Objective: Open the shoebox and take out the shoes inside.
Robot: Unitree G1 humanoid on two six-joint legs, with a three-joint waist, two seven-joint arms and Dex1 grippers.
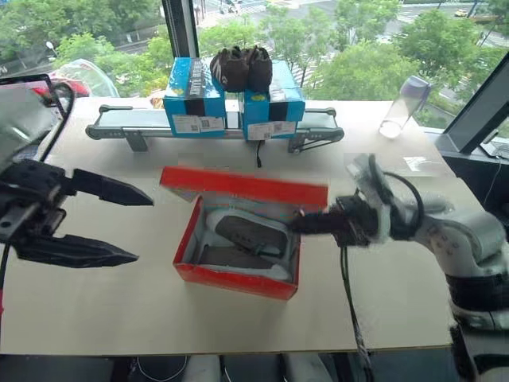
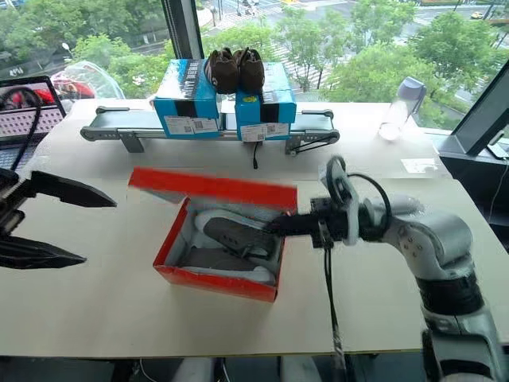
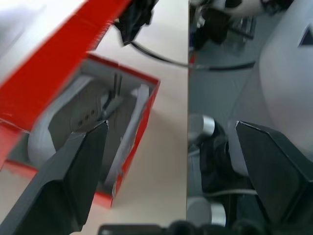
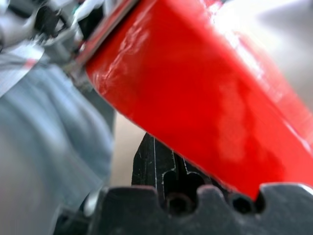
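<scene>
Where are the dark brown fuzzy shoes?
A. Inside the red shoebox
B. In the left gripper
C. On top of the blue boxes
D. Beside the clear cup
C: the fuzzy shoes sit on top of the two blue boxes at the far side of the table, while the red shoebox holds grey sneakers.

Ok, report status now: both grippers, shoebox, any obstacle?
Left gripper open, clear of box. Right gripper shut, under lid, propping it up. Shoebox half open, grey shoes inside. No obstacle.
</scene>
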